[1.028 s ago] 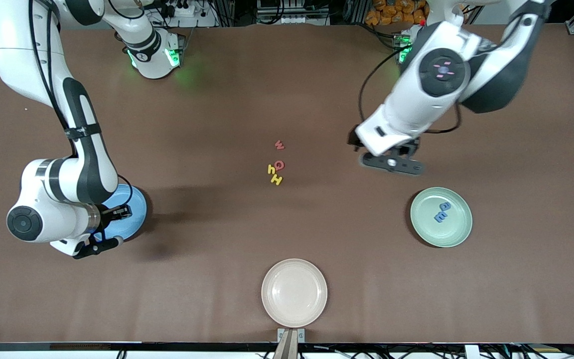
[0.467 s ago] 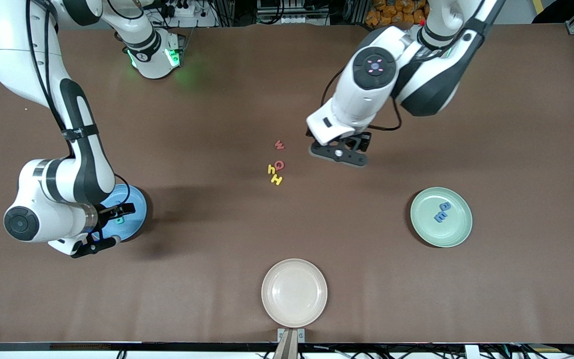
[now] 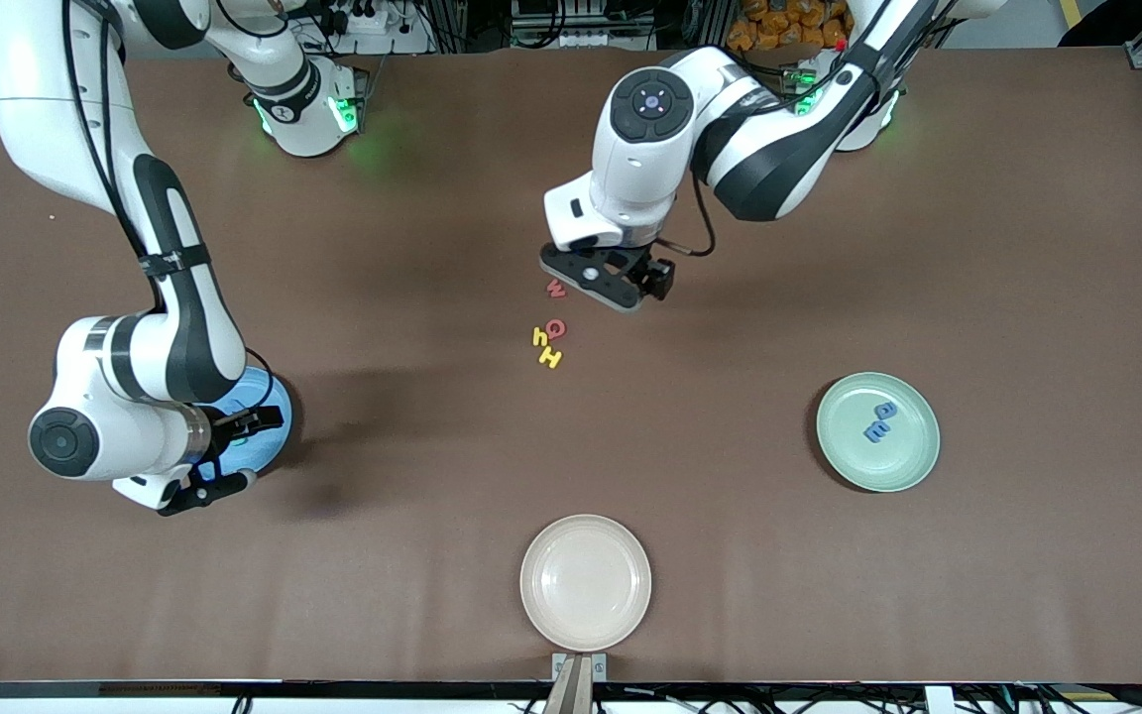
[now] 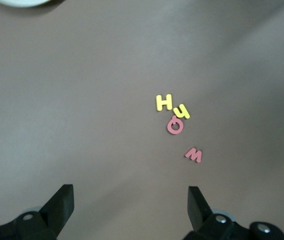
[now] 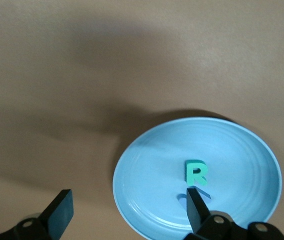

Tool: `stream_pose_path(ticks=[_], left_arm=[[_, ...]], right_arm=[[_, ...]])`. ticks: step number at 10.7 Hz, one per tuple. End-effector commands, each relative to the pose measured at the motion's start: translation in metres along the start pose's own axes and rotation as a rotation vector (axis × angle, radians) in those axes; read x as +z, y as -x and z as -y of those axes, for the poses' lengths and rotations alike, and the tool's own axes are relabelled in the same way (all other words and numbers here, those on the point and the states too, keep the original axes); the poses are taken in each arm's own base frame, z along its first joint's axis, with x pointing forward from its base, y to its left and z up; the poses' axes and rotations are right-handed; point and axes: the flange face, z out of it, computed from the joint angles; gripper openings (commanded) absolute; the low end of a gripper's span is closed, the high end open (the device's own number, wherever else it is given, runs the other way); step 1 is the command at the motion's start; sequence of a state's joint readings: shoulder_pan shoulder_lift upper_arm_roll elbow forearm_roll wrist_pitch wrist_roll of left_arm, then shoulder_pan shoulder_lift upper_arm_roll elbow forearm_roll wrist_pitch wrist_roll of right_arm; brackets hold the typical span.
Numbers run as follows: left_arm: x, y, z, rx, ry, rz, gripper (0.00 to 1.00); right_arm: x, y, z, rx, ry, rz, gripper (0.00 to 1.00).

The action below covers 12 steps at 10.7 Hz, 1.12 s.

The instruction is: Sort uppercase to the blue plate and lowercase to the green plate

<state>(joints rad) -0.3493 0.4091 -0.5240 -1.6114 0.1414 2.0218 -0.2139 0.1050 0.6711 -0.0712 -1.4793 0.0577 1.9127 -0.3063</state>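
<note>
Four letters lie mid-table: red w [image 3: 555,289] farthest from the front camera, then red Q [image 3: 556,328], yellow h [image 3: 540,338] and yellow H [image 3: 550,357]. My left gripper [image 3: 599,288] hangs open and empty over the table beside the w [image 4: 194,155]. The green plate [image 3: 903,461] holds a round blue letter [image 3: 886,409] and a blue m [image 3: 874,429]. My right gripper [image 5: 129,207] is open over the rim of the blue plate [image 5: 152,185]. On that plate lie the teal R [image 5: 196,172] and a blue letter [image 5: 183,200] half hidden by a finger.
A cream-white plate [image 3: 585,582] sits near the table's front edge, nearer the front camera than the letter cluster. The right arm's wrist and gripper cover part of the blue plate [image 3: 269,426] in the front view.
The left arm swept from beside the green plate to the letters mid-table. The right gripper opened, let the teal R go onto the blue plate and shifted slightly.
</note>
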Motion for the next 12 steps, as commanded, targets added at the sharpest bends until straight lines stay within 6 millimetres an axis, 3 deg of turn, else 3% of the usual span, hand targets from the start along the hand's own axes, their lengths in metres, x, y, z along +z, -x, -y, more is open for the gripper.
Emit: stream_pose_path(ticks=[1, 5, 7, 9, 12], left_arm=[[0.024, -0.007, -0.013, 0.185, 0.026, -0.006, 1.00], [0.062, -0.016, -0.024, 0.470, 0.076, -0.033, 1.00], [0.079, -0.014, -0.053, 0.574, 0.081, -0.040, 1.00], [0.102, -0.014, -0.071, 0.663, 0.022, -0.055, 1.00], [0.127, -0.013, -0.085, 0.688, 0.043, -0.063, 1.00]], right_arm=[[0.003, -0.007, 0.018, 0.031, 0.009, -0.026, 1.00], [0.015, -0.018, 0.022, 0.041, 0.025, -0.066, 1.00], [0.024, -0.028, 0.030, 0.062, 0.037, -0.103, 1.00], [0.024, -0.034, 0.057, 0.119, 0.042, -0.104, 1.00], [0.026, -0.034, 0.055, 0.129, 0.043, -0.102, 1.00]])
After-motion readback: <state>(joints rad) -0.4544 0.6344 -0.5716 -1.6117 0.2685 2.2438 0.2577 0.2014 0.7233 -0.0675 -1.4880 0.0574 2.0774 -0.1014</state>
